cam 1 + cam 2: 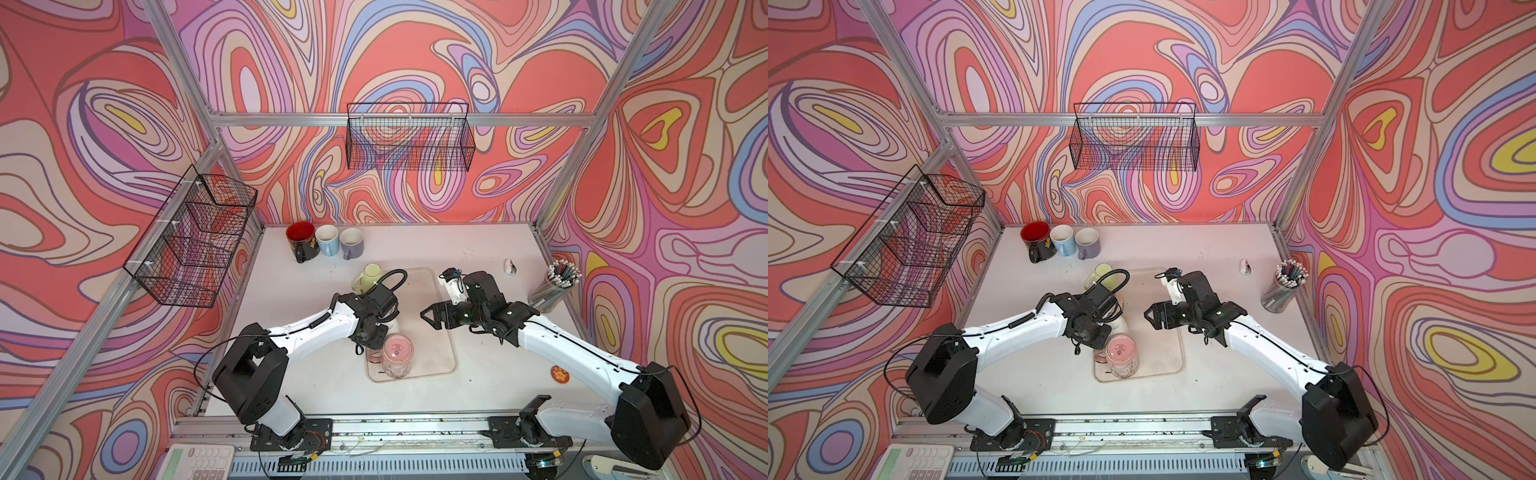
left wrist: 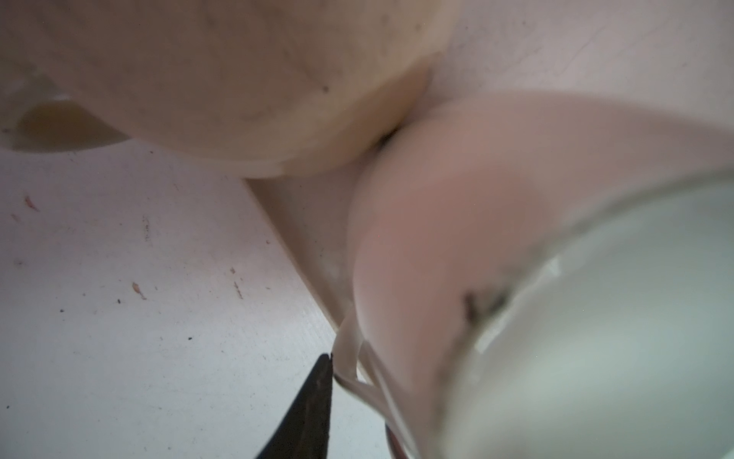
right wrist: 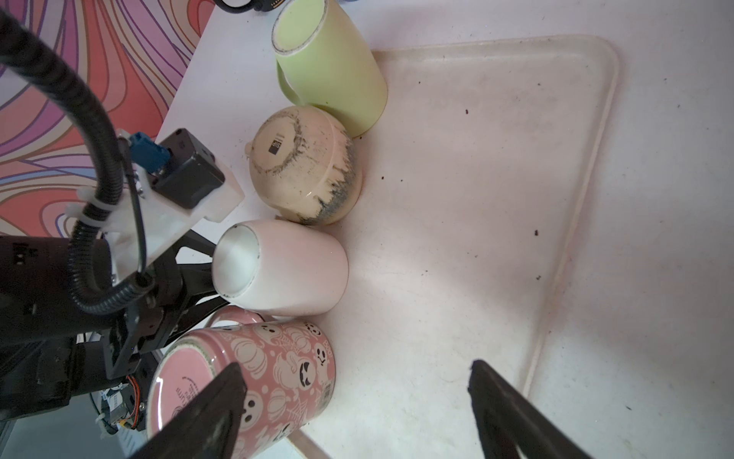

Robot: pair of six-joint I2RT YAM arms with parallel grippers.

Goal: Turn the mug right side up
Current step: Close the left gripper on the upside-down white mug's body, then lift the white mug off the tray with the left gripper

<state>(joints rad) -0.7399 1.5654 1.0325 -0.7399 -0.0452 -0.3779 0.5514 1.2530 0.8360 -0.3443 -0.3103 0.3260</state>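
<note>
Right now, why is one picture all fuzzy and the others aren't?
Left wrist view: the camera sits very close, so the pale pink mug and cream mug smear into soft blobs. Right wrist view: sharp, with a shine on the base of the ghost mug. Both top views: clear, but the frame bars splay outward.

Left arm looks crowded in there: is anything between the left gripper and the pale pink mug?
Nothing visible does. The left gripper has its fingers right at the pale pink mug, one on each side of its arm-facing edge; the contact is hidden. The cream mug and ghost-print mug flank it closely, so turning room looks tight.
</note>
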